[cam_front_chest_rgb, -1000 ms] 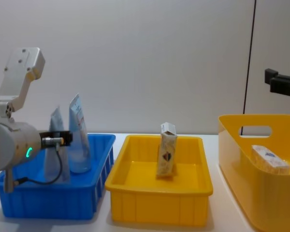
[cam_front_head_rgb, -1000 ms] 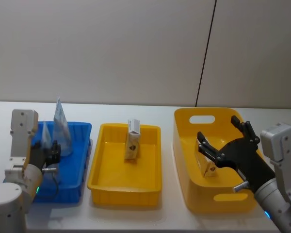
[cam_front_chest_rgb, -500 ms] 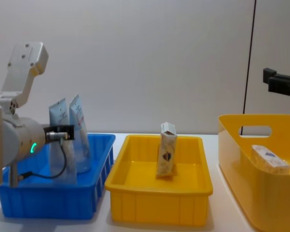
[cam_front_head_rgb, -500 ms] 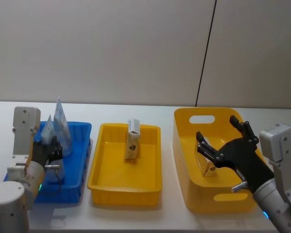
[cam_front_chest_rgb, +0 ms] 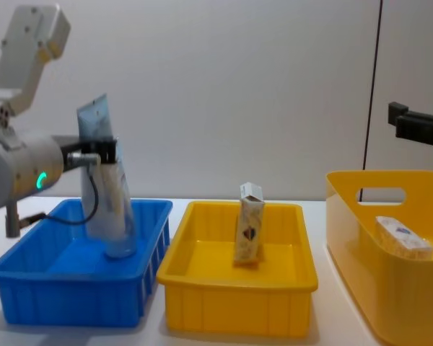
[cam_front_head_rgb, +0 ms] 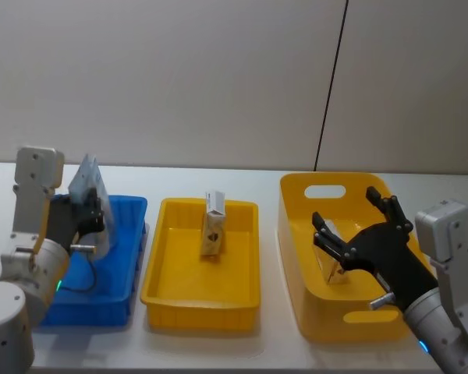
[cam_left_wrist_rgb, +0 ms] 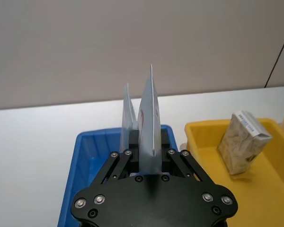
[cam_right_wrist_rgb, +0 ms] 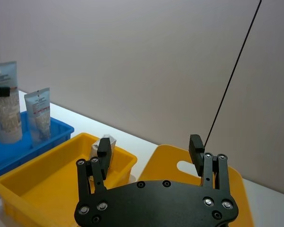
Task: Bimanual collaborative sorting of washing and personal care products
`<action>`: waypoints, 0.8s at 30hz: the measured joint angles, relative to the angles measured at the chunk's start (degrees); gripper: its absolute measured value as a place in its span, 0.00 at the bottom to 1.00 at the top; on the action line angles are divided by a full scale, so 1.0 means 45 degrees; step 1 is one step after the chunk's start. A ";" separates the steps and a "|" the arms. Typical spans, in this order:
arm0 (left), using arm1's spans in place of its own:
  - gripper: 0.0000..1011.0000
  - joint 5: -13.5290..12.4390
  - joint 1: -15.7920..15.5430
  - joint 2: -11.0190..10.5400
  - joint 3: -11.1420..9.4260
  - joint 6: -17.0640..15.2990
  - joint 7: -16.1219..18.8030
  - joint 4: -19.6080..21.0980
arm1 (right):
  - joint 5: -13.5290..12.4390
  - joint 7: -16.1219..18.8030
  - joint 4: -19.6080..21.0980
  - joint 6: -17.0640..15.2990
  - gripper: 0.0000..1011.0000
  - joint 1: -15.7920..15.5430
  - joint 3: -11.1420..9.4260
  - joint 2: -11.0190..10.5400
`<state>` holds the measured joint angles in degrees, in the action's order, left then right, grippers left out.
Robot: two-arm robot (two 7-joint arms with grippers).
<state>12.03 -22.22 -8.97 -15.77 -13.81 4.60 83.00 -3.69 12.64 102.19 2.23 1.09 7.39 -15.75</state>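
My left gripper (cam_front_head_rgb: 88, 216) is shut on a pale blue-white tube (cam_front_head_rgb: 86, 181) and holds it raised and slightly tilted over the blue tray (cam_front_head_rgb: 117, 300). In the left wrist view the tube (cam_left_wrist_rgb: 149, 118) stands between the fingers, with a second tube (cam_left_wrist_rgb: 127, 111) behind it. That second tube (cam_right_wrist_rgb: 39, 112) stands upright in the tray. A beige carton (cam_front_head_rgb: 213, 226) stands in the middle yellow tray (cam_front_head_rgb: 195, 300). Another carton (cam_front_head_rgb: 335, 269) lies in the deep yellow bin (cam_front_head_rgb: 327, 315). My right gripper (cam_front_head_rgb: 349, 216) hovers open above that bin, holding nothing.
The three containers stand side by side on a white table (cam_front_head_rgb: 242, 354), with narrow gaps between them. A plain wall (cam_front_head_rgb: 218, 78) runs close behind. A cable (cam_front_chest_rgb: 90, 205) loops down from the left gripper (cam_front_chest_rgb: 101, 153) and back to its own arm.
My left gripper has risen with the tube, lifting it from low in the blue tray. The right gripper has hardly moved.
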 joint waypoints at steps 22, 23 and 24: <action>0.21 0.0792 0.0126 -0.0642 -0.0046 0.0578 -0.2599 0.1598 | -0.0737 0.0898 -0.0311 -0.0101 0.99 0.0260 0.0316 -0.0318; 0.21 0.0833 0.0105 -0.0650 -0.0066 0.0602 -0.2702 0.1608 | -0.0824 0.1035 -0.0372 -0.0131 0.99 0.0327 0.0360 -0.0359; 0.21 0.0874 0.0084 -0.0658 -0.0085 0.0628 -0.2801 0.1618 | -0.0857 0.1093 -0.0417 -0.0143 0.99 0.0374 0.0387 -0.0382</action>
<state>15.97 -21.84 -11.93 -16.16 -10.99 -8.01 90.29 -7.55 17.56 100.32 1.59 2.77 9.13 -17.47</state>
